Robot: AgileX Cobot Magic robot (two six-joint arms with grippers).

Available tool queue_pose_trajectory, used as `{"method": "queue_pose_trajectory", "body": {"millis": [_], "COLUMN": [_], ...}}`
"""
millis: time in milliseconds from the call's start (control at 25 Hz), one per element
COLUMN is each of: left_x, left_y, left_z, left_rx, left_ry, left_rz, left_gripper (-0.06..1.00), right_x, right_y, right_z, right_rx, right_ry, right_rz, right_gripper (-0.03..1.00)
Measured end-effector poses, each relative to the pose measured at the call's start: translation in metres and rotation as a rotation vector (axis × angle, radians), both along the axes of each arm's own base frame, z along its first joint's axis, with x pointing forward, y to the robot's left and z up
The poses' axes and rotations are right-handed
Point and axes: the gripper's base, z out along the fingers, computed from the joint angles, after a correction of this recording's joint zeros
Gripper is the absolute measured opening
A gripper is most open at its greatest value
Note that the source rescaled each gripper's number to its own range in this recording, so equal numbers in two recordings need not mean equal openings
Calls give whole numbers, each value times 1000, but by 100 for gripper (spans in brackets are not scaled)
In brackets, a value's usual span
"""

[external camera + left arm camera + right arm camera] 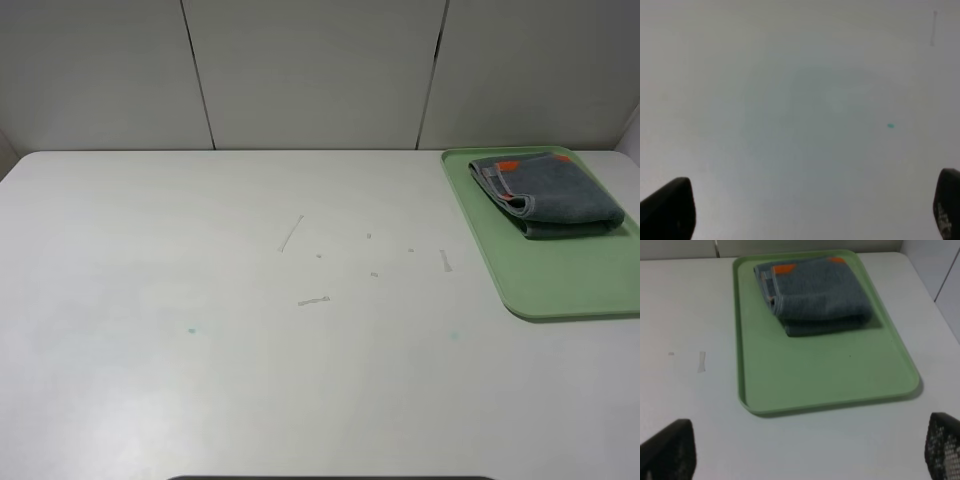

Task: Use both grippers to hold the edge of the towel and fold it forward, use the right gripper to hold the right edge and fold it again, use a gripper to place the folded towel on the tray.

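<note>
Jaws wide apart on both sides, nothing between them. Left gripper [810, 210] just hanging over bare tabletop [790, 100], only the two dark fingertips [670, 207] poking into its wrist view, plus a tiny teal speck [890, 125] on the surface. Right gripper [805, 450] same deal, tips spread to the edges of its view, parked short of the tray [805, 380] with a strip of white tabletop in between. Neither arm visible from the high camera at all.

Further out: towel [815, 295] already folded into a compact bundle and sitting on the far half of the pale-green tray, at the back right corner of the tabletop. Orange stripe bits [782, 269] showing along the far end, pale hem [777, 297] curling round the side facing the middle of the tabletop. Near half of the tray bare.

Handling-wise, looks like soft, light terry: floppy, zero stiffness, grippy rather than slippery, nothing to break. Layers probably slide apart if pinched by one ply only. Best bet if regrabbing: pinch across the whole stack at the thick rolled fold nearest the right gripper, not the loose hem side. Task looks basically done though.
</note>
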Motion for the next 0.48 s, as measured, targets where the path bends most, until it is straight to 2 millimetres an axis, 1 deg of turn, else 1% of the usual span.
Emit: {"method": "queue_pose_trajectory", "body": {"millis": [480], "left_x": [0], "left_y": [0], "left_z": [0], "left_rx": [0], "left_ry": [0], "left_rz": [0], "left_gripper": [94], "right_x": [0], "right_y": [0], "right_z": [0], "right_rx": [1], "right_ry": [0], "right_rz": [0], "right_gripper": [100]}}
